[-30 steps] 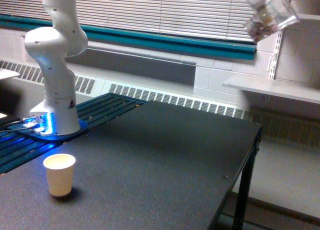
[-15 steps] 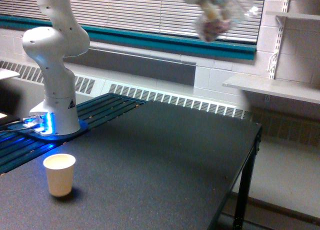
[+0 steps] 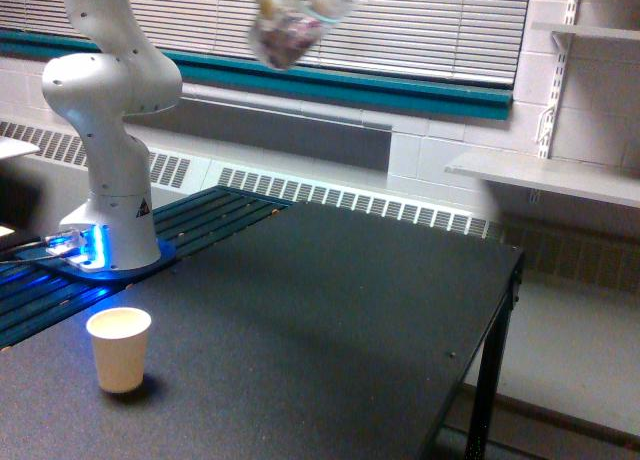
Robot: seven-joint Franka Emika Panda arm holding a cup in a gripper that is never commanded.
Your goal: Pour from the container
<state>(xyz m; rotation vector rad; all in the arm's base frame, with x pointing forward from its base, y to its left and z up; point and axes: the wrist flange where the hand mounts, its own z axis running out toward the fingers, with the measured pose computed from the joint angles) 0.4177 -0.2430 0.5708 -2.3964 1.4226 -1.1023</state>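
Motion blur smears the container [image 3: 287,28], a clear cup with brownish-pink bits, high at the top of the exterior view, left of centre and tilted. A second ago it hung far to the right near the shelf [image 3: 540,172]; it has swept leftward across the blinds [image 3: 420,25] toward the arm's base [image 3: 108,225]. Only a finger of the jaws shows at the top edge, so their grip cannot be told, though the container plainly rides on the arm. The paper cup [image 3: 119,349] stands upright on the near left of the worktop [image 3: 330,320], well below. Pouring probably has not begun; the container must next come down over that cup.
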